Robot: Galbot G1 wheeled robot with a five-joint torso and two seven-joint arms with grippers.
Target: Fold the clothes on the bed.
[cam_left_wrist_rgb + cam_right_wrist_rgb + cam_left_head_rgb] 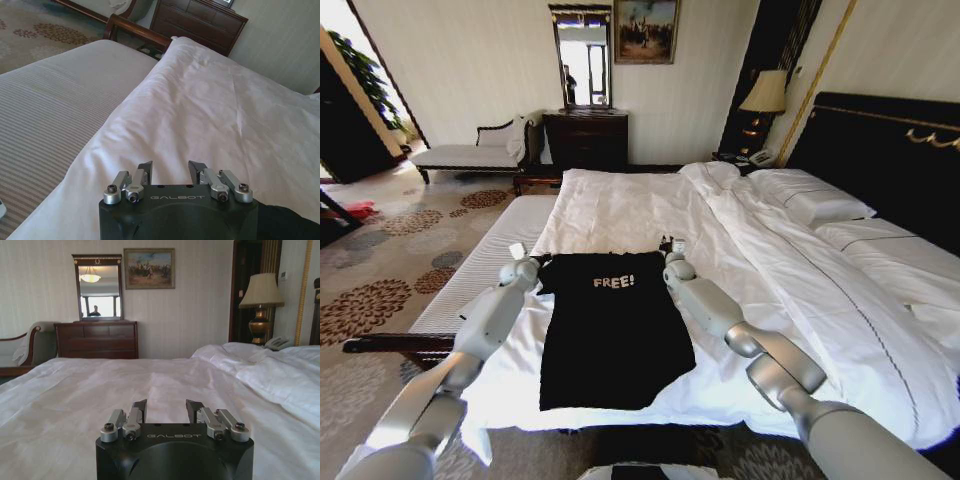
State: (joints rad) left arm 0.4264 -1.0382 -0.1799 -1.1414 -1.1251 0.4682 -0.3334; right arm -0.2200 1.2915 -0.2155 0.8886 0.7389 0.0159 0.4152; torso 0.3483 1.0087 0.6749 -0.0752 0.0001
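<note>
Silver-grey segmented arms, rounded joint housings, tapering to slim forearms. Left gripper [170, 172]: black block body, pale "GALBOT" lettering, dark fingers [145, 171], silver linkage bars with hex screws. Right gripper [166, 411]: same black housing, same lettering, silver links, dark screw heads.

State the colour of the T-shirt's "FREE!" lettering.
Pale, whitish, on the black cotton T-shirt; clearest in the head view.

— Where did the black T-shirt [612, 330] lie?
— Flat near the foot edge of the bed [650, 205].
— And the grippers?
— The left gripper [528, 262] and right gripper [671, 252] sat at its shoulders.
</note>
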